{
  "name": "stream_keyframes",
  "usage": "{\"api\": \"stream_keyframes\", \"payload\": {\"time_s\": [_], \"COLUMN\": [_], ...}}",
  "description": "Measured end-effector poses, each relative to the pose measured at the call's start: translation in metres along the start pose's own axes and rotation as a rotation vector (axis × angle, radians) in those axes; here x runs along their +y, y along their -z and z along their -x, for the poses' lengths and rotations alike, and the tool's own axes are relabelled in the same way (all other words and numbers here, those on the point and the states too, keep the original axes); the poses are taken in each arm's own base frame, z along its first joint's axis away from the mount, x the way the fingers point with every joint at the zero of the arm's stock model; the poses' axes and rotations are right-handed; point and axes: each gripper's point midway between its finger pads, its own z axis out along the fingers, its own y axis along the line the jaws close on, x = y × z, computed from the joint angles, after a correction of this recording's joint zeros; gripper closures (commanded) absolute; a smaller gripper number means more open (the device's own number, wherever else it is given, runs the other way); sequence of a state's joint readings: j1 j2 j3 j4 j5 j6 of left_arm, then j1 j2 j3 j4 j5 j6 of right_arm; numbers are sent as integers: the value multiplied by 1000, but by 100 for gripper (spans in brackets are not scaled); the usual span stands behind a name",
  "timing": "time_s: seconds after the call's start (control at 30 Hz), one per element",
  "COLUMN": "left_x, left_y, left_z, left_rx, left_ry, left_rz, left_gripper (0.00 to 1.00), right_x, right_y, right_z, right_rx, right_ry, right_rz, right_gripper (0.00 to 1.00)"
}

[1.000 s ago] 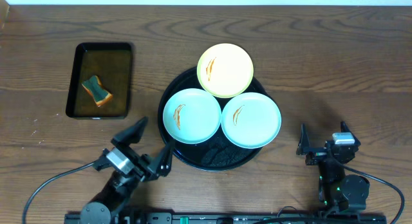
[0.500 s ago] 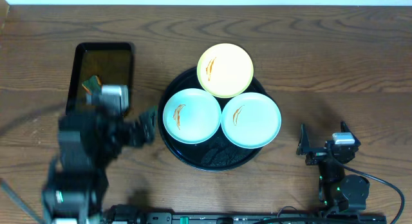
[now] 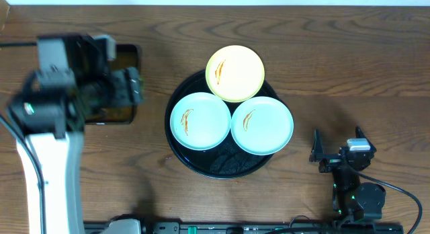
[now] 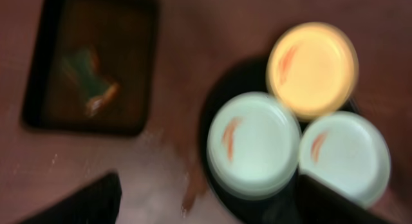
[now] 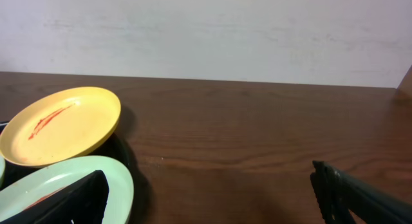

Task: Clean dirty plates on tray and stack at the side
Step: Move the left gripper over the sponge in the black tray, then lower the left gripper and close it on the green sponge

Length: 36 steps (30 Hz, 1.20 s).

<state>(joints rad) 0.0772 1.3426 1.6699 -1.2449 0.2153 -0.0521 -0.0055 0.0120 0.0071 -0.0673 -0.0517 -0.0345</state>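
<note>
The small rectangular black tray lies at 10 o'clock from the round tray, with 1 sponge inside it. The overhead view shows the left arm raised over this tray and hiding most of it. The left wrist view is blurred, yet the left gripper shows its 2 fingers spread wide with nothing between them.

The round black tray sits at the middle of the wooden table and carries all 3 dirty plates. The left mint plate rests at 9 o'clock on it. The yellow plate is at 12 o'clock, hanging over the rim. The right mint plate is at 3 o'clock and also overhangs the rim. The 3 plates touch one another and each bears 1 orange-brown smear.

The right gripper sits low at 3 o'clock from the tray, well apart from it. Its fingers are spread fully wide and hold nothing.
</note>
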Motion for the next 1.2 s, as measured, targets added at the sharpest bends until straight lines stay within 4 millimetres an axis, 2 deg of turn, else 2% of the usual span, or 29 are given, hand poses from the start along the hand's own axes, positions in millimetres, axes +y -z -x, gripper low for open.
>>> {"api": "stream_keyframes", "payload": {"time_s": [0.07,0.17,0.33,0.53,0.67,0.87,0.93,1.07,1.2], "left_x": [19,50,93,125,144,164,169,177,186], "left_y": [-5,-23,-53,-76,-108,-177,-197,-227,-249], "left_z": [6,23,34,54,61,45,37,22,9], "left_rx": [63,92,119,59,66,187,229,289,335], "left_ry": [62,157,282,442,528,593,603,620,619], "left_rz": [49,99,158,187,202,220,225,234,264], "left_gripper": [14,14,14,14,14,20,25,34,37], "right_x": [0,0,0,0,0,0,0,0,0], "right_y": [0,0,0,0,0,0,0,0,0], "right_z": [0,0,0,0,0,0,0,0,0], "right_rx": [0,0,0,0,0,0,0,0,0], "right_ry": [0,0,0,0,0,0,0,0,0], "right_rz": [0,0,0,0,0,0,0,0,0], "right_gripper": [1,1,1,1,1,1,1,1,1]}}
